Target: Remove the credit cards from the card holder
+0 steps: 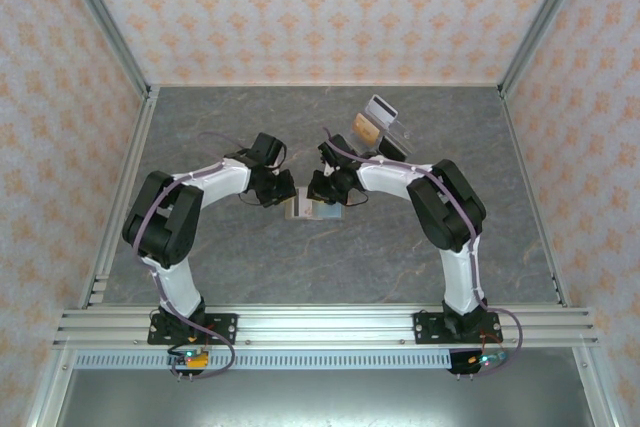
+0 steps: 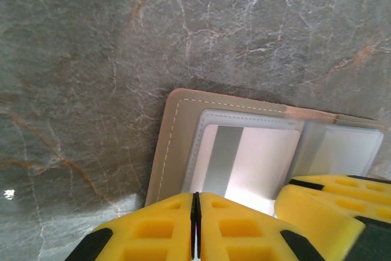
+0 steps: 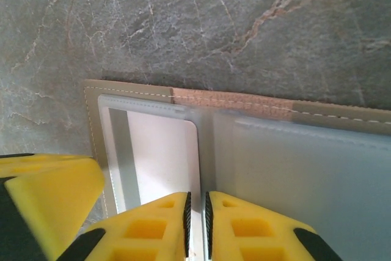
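Left pincer (image 2: pixel 195 224) nearly closed at the near edge of the whitish card (image 2: pixel 263 163); right pincer (image 3: pixel 196 224), just beside, is part open over the open card holder (image 3: pixel 95 126). Clear stand (image 1: pixel 385 117) beyond it.

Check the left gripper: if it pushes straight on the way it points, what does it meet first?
Likely the card holder: the left gripper points at the whitish card inside it, though depth is unclear.

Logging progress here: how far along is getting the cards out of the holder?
Done: the card holder lies open on the table, and what looks like an orange card sits by the stand. In hand: the left gripper has its jaws nearly closed at the holder's edge and the right gripper is part open; whether they hold anything is hidden. Left: the whitish card is still inside its clear pocket.
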Tool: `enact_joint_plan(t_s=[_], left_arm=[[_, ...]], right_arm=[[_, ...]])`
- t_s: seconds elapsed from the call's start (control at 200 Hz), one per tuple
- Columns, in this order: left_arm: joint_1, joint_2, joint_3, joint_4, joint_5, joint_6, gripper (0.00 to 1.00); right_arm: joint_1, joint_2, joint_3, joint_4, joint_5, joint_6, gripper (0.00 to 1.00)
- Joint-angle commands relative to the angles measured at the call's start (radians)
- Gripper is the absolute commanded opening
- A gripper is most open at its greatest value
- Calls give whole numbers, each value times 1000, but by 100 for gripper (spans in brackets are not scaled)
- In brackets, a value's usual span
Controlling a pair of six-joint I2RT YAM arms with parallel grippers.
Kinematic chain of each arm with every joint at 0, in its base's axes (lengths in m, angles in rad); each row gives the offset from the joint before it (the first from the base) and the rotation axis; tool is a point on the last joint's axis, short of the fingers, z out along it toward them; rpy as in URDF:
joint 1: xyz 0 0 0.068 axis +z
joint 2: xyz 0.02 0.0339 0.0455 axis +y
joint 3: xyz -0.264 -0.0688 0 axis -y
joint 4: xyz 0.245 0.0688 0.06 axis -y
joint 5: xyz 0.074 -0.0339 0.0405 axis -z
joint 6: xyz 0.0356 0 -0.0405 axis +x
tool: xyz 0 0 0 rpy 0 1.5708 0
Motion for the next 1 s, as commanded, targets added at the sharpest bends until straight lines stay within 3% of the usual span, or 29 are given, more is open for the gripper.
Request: enact_joint_plan(t_s=[0.0,0.39,0.996], left_arm=[[0,13,24,-16,-20,-9,11],[-1,47,8,-12,-9,-18,4],[3,54,-34,-18,-38,-26,0]], right_arm=[[-4,5,-10,-12,-1,-19,17],[-8,17,-22,21,-43,-32,18],[-44,-30,-121,255,-209,10,15]])
